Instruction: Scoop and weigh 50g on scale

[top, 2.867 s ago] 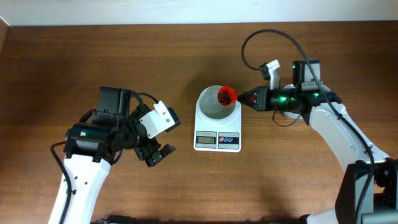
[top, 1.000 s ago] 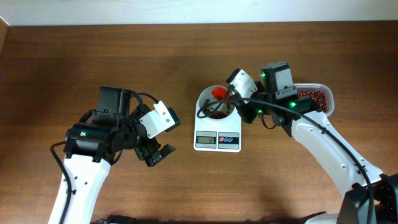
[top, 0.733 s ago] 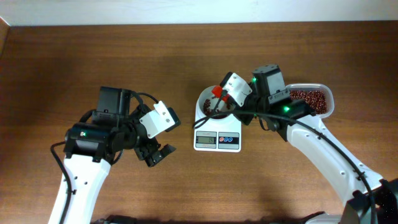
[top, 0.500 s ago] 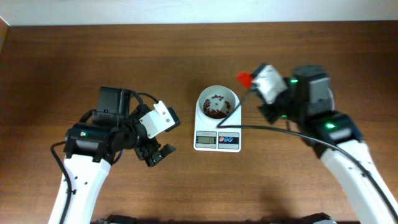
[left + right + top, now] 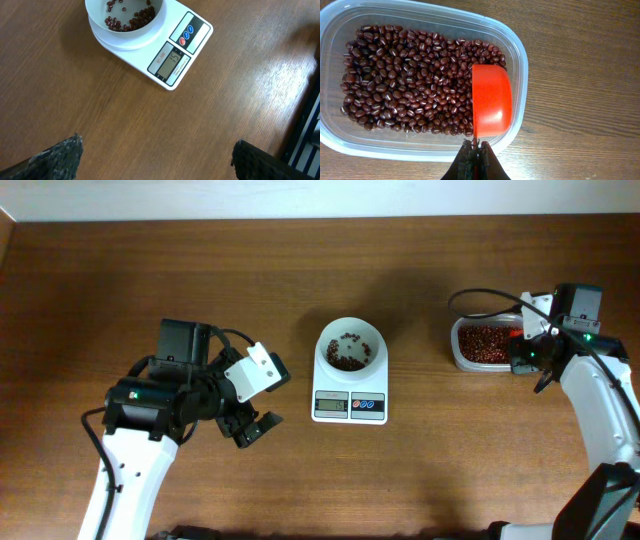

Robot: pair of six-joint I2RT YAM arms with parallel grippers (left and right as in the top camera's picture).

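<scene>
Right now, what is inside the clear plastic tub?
Dark red beans and an orange scoop, pinched by the right gripper. Whatever lies under the scoop is covered.

A brown wood-grain tabletop (image 5: 150, 270) fills the view. Beyond its far edge runs a pale strip (image 5: 300, 198), possibly a wall. Soft light sheens the grain.

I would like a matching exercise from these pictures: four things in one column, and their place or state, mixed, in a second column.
Column one
1. red scoop
2. left gripper
3. white bowl
4. clear tub

Column two
a. stands on the scale, some beans inside
b. open, holding nothing
c. on the table, many beans inside
d. held over the tub by the shut right gripper

Pairs: 1-d, 2-b, 3-a, 4-c
</scene>
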